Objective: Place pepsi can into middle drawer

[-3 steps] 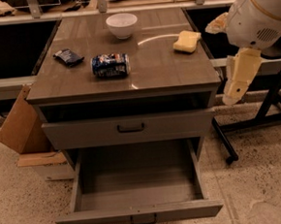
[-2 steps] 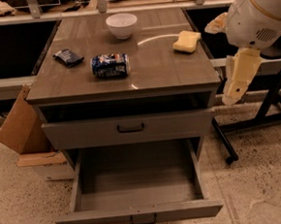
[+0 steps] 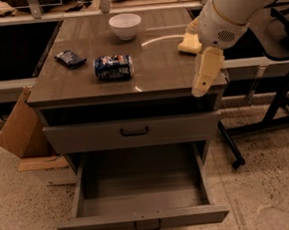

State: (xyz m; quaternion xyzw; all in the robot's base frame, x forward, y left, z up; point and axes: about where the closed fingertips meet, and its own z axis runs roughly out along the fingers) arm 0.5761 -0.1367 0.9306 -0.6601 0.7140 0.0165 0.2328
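Observation:
The pepsi can (image 3: 113,67), blue and dented, lies on its side on the brown counter top (image 3: 156,71), left of centre. My gripper (image 3: 204,76) hangs pointing down over the counter's right front corner, well to the right of the can and not touching it. It holds nothing that I can see. The middle drawer (image 3: 143,221) is pulled out wide below, its grey interior bare. Above it sits a closed grey drawer front with a black bar handle (image 3: 134,132).
A white bowl (image 3: 125,24) stands at the back of the counter. A dark blue snack packet (image 3: 70,58) lies at the left and a yellow sponge (image 3: 189,44) at the right, partly behind my arm. A cardboard box (image 3: 18,132) leans at the left; black stand legs (image 3: 277,114) are at the right.
My arm and gripper have moved left, from beside the counter's right edge to over its right front corner. The can and drawers have not moved.

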